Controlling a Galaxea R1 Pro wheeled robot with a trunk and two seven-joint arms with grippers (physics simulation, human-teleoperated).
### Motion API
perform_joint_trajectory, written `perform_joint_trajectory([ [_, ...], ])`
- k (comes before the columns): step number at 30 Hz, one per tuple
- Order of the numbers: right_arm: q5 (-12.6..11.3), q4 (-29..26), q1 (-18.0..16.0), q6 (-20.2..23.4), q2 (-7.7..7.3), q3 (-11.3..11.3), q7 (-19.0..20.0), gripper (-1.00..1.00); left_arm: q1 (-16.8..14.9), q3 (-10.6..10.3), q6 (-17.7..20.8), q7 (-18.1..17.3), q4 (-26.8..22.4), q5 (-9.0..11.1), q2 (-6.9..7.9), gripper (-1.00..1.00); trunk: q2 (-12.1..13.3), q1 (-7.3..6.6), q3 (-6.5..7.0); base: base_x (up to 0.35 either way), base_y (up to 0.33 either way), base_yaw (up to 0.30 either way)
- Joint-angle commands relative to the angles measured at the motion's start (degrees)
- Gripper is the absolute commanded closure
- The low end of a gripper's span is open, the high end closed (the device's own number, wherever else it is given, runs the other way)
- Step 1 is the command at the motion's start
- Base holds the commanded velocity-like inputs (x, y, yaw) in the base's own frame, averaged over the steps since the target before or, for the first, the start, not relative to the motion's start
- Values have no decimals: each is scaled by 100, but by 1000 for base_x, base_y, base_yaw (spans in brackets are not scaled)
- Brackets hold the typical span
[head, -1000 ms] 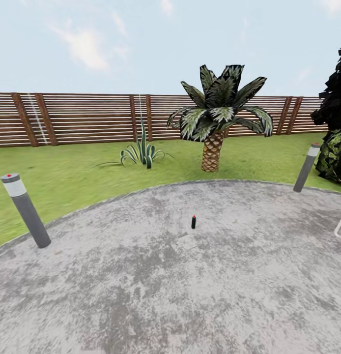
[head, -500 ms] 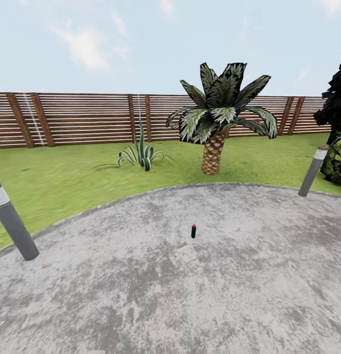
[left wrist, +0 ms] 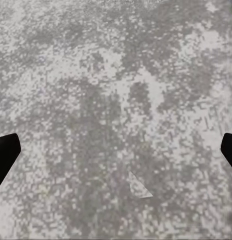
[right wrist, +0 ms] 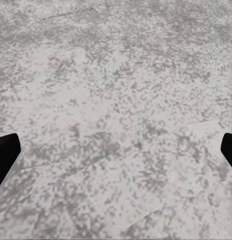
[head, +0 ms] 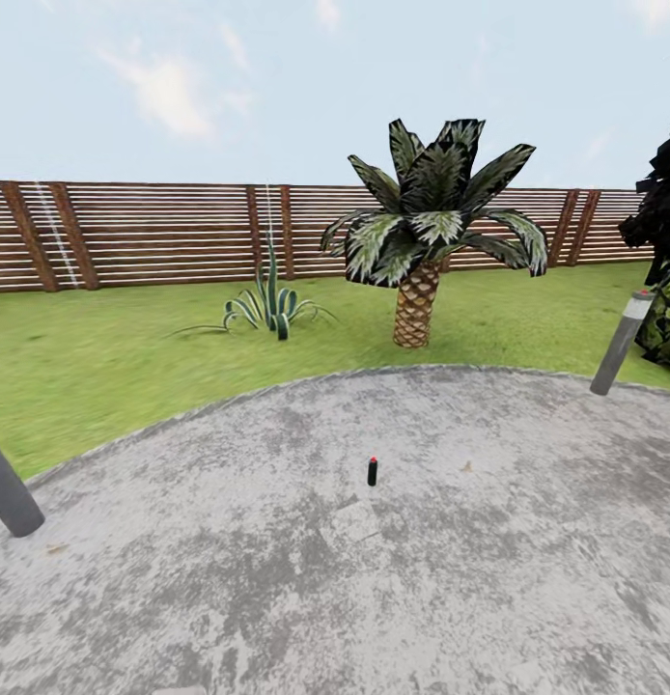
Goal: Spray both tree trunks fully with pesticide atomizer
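Pesticide atomizer stands upright on grey paved circle, well in front of short palm, apart from bollards. Looks dark, slim, red spot on top; likely light, rigid plastic, smooth sides, tips easily. Best grip: around mid-body, below top. Left gripper spread wide, empty, over paving. Right gripper likewise wide, empty.

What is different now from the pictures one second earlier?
The camera moved forward: the pesticide atomizer now sits lower in the head view, and the bollards slid outward toward the edges. Nothing was taken hold of. The atomizer still stands upright on the paved floor; palm and fence are unchanged.
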Motion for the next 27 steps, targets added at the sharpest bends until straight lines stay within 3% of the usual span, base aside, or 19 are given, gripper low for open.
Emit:
perform_joint_trajectory([
  [1,0,1,0,0,0,0,0,-100,0,0,0,0,0,0,0,-100,0,0,0,279,-167,0],
  [27,9,17,0,0,0,0,0,-100,0,-2,-1,0,0,0,0,-100,0,0,0,232,-198,0],
])
